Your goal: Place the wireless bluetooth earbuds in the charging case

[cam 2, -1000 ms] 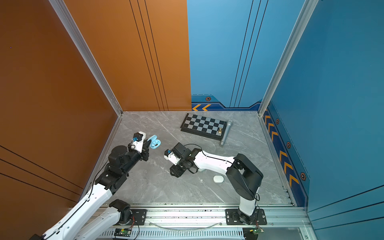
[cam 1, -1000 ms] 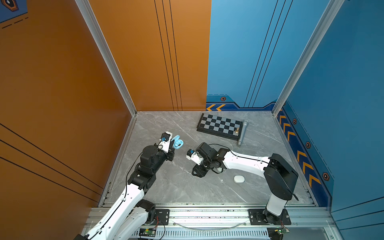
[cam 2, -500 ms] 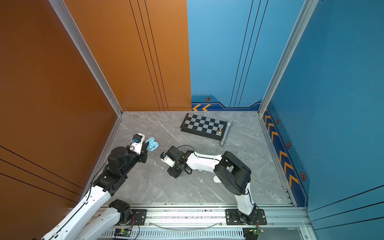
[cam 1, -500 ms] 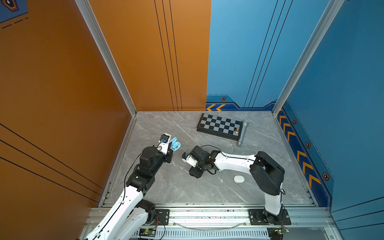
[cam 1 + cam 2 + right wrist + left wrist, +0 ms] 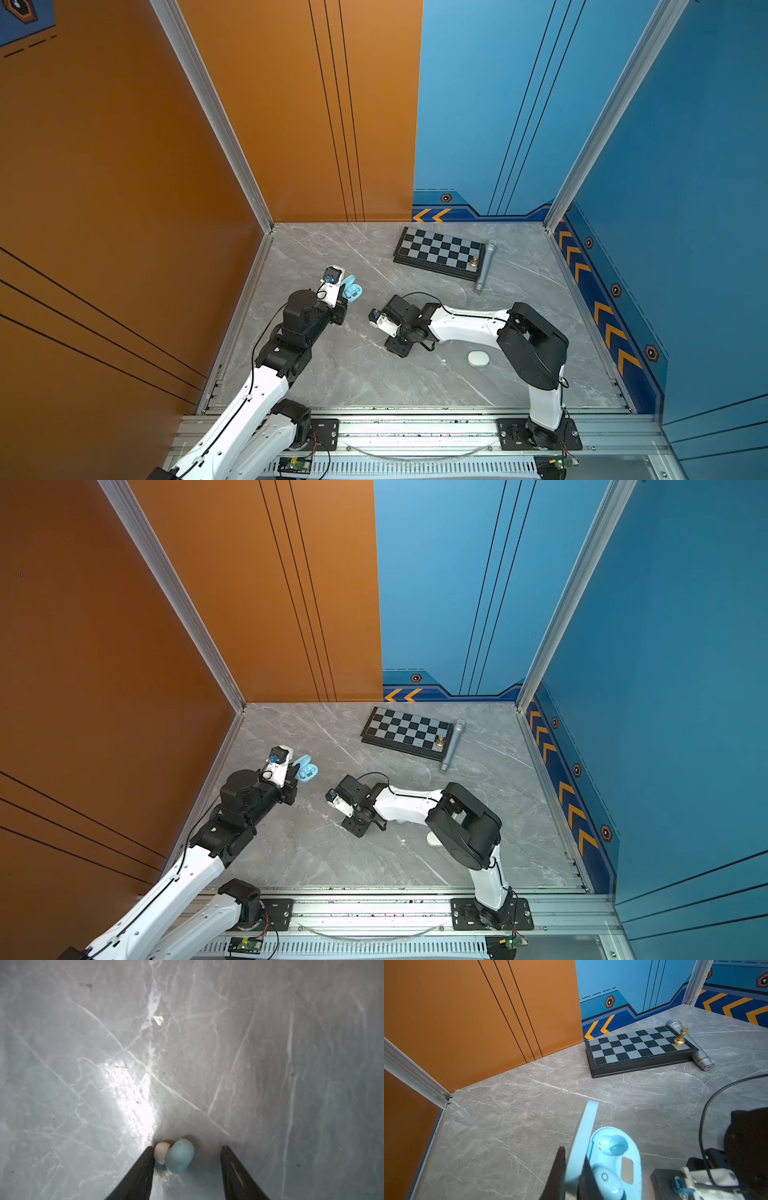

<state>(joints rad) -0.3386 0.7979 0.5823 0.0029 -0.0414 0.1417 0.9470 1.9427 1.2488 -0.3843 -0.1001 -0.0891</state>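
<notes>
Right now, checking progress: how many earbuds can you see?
2: a seated earbud in the open blue case, and a loose earbud on the table between the right pincer's jaws. More may be hidden.

In a top view, the white-shelled left arm at lower left and right arm right of centre show bulky black joints, thin black cables, perhaps blue plugs.

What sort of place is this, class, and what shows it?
Probably a robot test cell: left arm and right arm bolted to an aluminium rail, printed panel walls boxing in a marble-look tabletop, and unrelated props, a chessboard and microphone.
</notes>
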